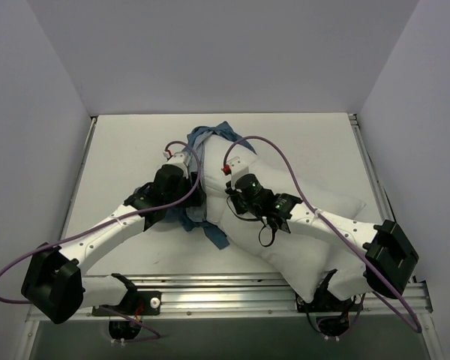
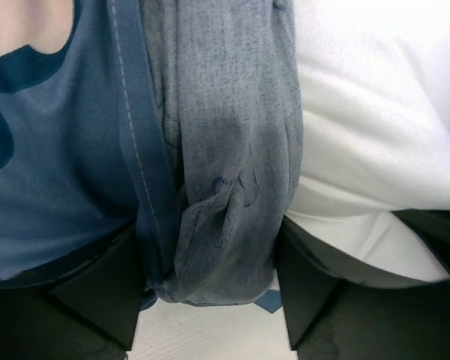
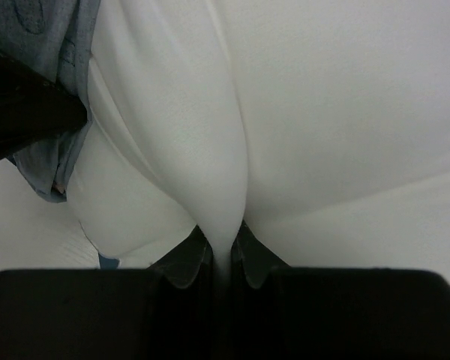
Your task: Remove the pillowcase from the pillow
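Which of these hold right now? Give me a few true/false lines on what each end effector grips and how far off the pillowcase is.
1. The left end effector is closing on a bunched fold of the pillowcase. True.
2. The right end effector is open and holds nothing. False: it is shut on a pinched fold of the white pillow.
3. The pillowcase covers the whole pillow. False: most of the pillow is bare white, and the blue fabric is bunched at its far left end.
4. The pillow lies towards the right side of the table. True.
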Robot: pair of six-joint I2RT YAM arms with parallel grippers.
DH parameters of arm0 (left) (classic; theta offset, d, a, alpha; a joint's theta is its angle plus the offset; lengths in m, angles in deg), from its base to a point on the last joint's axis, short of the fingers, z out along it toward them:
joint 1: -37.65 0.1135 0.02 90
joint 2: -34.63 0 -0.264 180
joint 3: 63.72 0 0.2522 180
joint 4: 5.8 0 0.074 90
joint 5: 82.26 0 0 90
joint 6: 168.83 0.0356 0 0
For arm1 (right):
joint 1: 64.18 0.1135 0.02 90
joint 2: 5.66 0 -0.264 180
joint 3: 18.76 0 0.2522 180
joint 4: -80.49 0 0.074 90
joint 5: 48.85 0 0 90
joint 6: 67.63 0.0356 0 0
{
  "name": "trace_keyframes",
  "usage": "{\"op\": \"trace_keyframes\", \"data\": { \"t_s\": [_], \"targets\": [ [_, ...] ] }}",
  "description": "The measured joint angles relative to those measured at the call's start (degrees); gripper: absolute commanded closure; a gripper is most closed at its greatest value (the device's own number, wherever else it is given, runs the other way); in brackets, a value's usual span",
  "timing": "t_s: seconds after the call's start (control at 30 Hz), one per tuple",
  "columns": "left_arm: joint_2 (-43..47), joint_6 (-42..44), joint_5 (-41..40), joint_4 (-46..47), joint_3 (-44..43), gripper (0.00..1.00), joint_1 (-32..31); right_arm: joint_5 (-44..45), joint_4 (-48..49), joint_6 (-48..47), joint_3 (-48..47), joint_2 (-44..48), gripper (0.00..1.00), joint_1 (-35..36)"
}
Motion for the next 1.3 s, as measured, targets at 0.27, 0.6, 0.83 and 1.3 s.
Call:
{"op": "trace_keyframes", "data": {
  "t_s": [0.27, 0.6, 0.83, 1.3],
  "targets": [
    [-0.76, -3.52, -13.66, -4.46, -2.05, 0.87, -1.38, -2.08, -0.35, 4.0, 1.68, 3.65, 1.0, -5.49],
    [-0.11, -17.11, -26.03, -10.58, -0.42, 0.98, 9.75, -5.99, -10.86, 9.51, 2.14, 18.29, 1.0, -12.44],
    [-5.6, -19.85, -31.82, -10.82, 0.17, 0.98, 18.21, -6.32, -21.18, 10.16, -1.99, 27.74, 1.0, -15.08],
    [-13.35, -10.38, -33.14, -15.93, -26.88, 0.92, 28.92, 3.61, -31.91, 9.2, -21.94, 23.28, 1.0, -16.5]
  ]
}}
